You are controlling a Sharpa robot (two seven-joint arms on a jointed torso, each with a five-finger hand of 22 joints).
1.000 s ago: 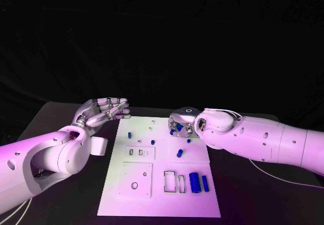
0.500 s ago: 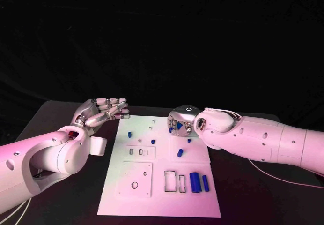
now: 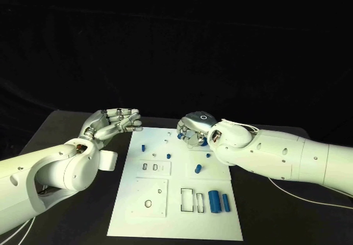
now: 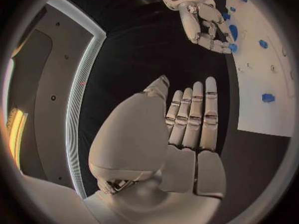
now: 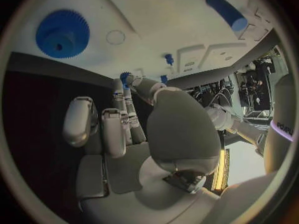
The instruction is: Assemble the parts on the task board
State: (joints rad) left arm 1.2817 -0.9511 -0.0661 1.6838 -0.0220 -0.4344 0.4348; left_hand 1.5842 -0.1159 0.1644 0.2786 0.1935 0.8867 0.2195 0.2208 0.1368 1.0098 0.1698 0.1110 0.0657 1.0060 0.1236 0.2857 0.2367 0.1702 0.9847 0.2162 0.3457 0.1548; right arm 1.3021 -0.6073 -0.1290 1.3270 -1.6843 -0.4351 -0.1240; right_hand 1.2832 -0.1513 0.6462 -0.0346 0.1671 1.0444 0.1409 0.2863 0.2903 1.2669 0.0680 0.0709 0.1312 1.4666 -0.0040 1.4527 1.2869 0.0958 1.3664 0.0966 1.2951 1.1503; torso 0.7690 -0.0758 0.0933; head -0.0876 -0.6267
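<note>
The right robot hand pinches a small blue gear above the task board, apparently ready for seating; left robot hand hovers empty, fingers apart.

A white task board lies mid-frame on a black desk. Blue parts sit lower right of it, a toothed blue gear upper right; silver fingers at centre.
</note>
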